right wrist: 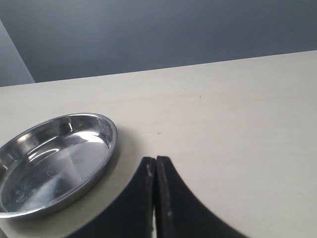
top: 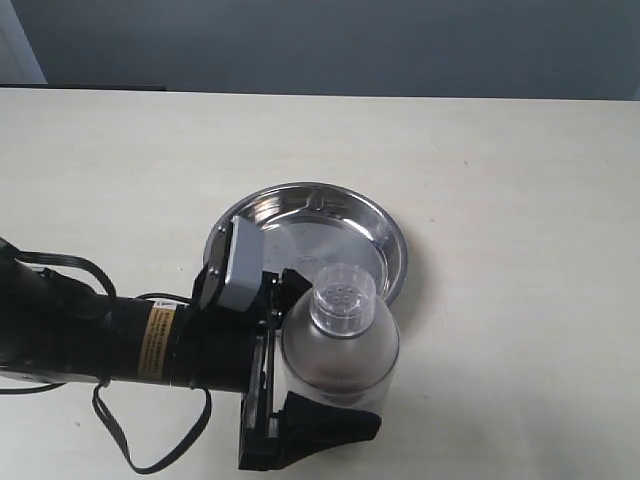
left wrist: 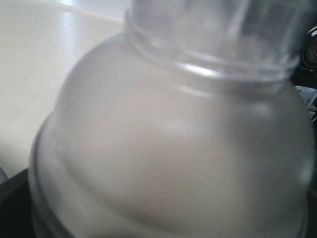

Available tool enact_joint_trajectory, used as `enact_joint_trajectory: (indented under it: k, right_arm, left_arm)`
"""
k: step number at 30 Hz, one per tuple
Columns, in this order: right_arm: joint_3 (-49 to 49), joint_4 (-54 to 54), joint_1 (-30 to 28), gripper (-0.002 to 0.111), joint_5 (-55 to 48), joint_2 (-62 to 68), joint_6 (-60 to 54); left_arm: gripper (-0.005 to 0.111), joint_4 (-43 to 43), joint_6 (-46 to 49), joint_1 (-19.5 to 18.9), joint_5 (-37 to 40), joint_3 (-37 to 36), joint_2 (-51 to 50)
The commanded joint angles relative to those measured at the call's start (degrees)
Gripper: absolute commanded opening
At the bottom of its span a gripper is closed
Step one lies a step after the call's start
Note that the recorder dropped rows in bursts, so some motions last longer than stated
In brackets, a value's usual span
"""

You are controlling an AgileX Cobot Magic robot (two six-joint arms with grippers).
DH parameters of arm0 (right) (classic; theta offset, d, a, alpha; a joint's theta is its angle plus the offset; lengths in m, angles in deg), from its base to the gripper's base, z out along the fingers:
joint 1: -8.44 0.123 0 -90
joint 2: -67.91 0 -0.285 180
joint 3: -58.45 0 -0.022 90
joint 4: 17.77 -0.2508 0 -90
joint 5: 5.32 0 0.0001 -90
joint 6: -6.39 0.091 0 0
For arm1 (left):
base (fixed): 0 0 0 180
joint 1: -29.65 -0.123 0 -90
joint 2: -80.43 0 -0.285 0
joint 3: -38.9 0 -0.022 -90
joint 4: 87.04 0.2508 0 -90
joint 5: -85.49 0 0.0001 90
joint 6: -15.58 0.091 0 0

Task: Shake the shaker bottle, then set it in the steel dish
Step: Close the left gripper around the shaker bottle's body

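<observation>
Pale cream surface (top: 500, 150) under a grey-blue wall (top: 300, 40). We see our left gripper (top: 305, 360) open around the frosted shaker bottle (top: 345, 345), which is upright with its cap (top: 343, 295) on top. From above, the bottle overlaps the near rim of the steel dish (top: 372, 215). Our right gripper (right wrist: 155, 168) is pressed closed on nothing, near the dish. We judge short, firm shakes best, then a level descent onto the dish's centre before letting go.

light: bright, even | glare: highlights on steel dish (top: 345, 222) rim | shadows: soft on bench (top: 500, 180) | blur: shaker bottle (left wrist: 173, 148) close-up soft
</observation>
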State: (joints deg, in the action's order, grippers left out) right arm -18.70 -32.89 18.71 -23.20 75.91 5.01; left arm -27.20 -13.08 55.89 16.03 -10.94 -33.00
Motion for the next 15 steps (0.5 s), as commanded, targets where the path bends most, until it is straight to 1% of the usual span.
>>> enact_joint_trajectory:
  k: [1, 8, 15]
  right_arm:
    - [-0.1, 0.1, 0.1, -0.001, 0.4, -0.2, -0.1]
    - [-0.1, 0.1, 0.1, -0.001, 0.4, -0.2, -0.1]
    - [-0.1, 0.1, 0.1, -0.001, 0.4, -0.2, -0.1]
  left_arm:
    - [0.103, 0.4, 2.0, 0.2, -0.5, 0.0, -0.8]
    - [0.103, 0.2, 5.3, 0.2, -0.5, 0.0, -2.4]
    - [0.103, -3.9, 4.9, 0.2, -0.5, 0.0, -3.3]
